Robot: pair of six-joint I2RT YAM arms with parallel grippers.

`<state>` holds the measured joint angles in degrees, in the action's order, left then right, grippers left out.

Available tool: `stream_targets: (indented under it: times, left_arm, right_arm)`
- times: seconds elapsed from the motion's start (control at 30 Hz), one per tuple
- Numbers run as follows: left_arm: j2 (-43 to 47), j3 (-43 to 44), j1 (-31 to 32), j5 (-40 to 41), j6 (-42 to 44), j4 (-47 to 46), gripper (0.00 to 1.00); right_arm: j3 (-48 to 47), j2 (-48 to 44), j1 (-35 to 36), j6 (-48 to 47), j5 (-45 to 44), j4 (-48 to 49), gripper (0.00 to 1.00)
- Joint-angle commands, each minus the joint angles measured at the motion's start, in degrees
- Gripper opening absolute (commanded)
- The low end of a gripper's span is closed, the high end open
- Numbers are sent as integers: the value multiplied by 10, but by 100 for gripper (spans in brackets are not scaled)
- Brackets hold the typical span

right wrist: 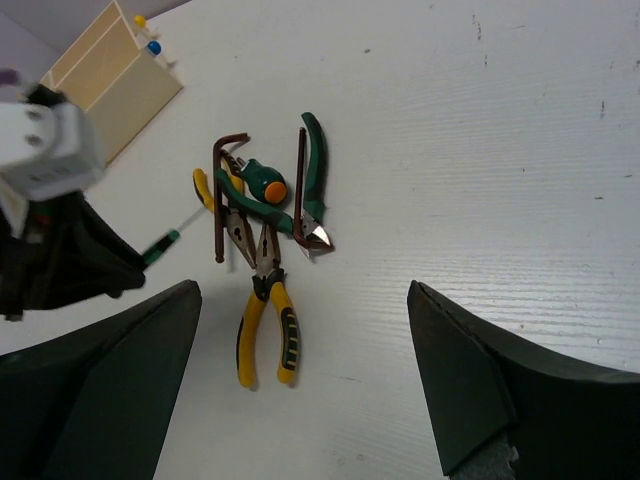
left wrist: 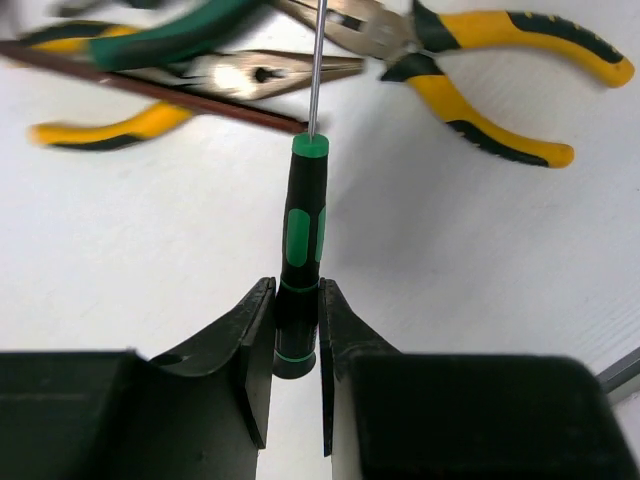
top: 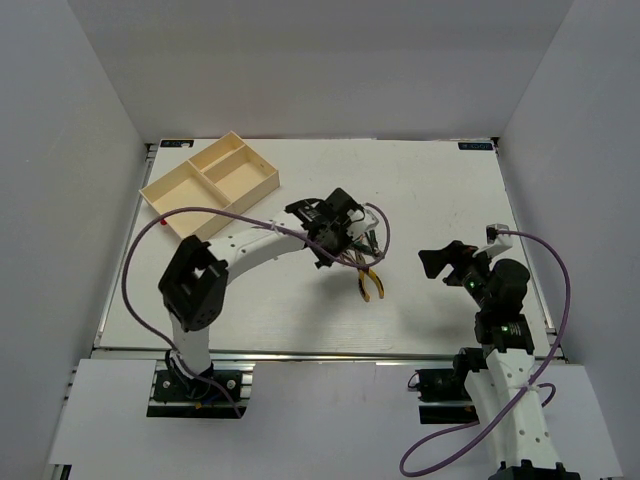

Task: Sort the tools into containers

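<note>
- While most of the tools lie in one heap (top: 368, 265) near the middle of the table (top: 450, 180), a thin screwdriver (left wrist: 300, 240) with a black and green handle is pinched by the left gripper (left wrist: 297, 345). The jaws are pressed against the butt end of the handle.
- Its metal shaft points away from the gripper and runs in among the heads of the pliers.
- Yellow pliers (right wrist: 265, 330) lie on the near side of the heap, handles toward the near edge. A second yellow-handled pair (left wrist: 130, 120) lies partly under other tools.
- Green cutters (right wrist: 312, 170) and two brown bent rods (right wrist: 220, 195) cross the heap, and a stubby screwdriver (right wrist: 265, 187) with an orange cap lies among them.
- A cream tray (top: 212, 185) sits at the far left corner, slanted to the edges and well apart from the heap.
- Over the right side of the table the right gripper (right wrist: 302, 300) hangs with its jaws spread wide, facing the heap.
</note>
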<state>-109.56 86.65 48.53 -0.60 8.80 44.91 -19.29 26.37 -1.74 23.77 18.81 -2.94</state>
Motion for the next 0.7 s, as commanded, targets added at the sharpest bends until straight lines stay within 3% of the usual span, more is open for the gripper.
stream_targets:
  times: [0.0,0.3,0.67]
  left_arm:
    - [80,-18,-12,59,3,-25,0]
    - [165,-33,-78,154,38,-117,0]
    - [97,96,-205,161,124,-134,0]
  right_arm:
    - [-6,3,2,-7,6,11,89]
    - [-24,57,2,-11,40,-6,89]
    - [-21,83,16,-17,60,-19,89]
